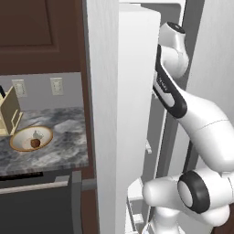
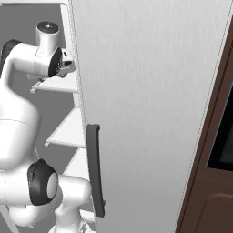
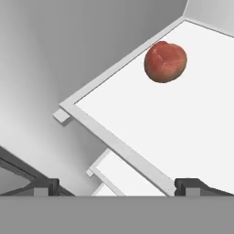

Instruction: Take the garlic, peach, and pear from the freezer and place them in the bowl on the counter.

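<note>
Dark brown cabinets, grey wall with 2 outlets

The arm rises from its base joint at the 5 o'clock corner of the left base view, bends at a dark-capped elbow, then extends up toward 12 o'clock along a white link with a dark band. The wrist sits at the top of that reach, folded forward. In the right base view, the same wrist appears at 10 o'clock, with the lower joint at 7 o'clock. In the hand view, the claw has its two dark fingertips set wide apart at the bottom edge, with nothing between them.
</note>
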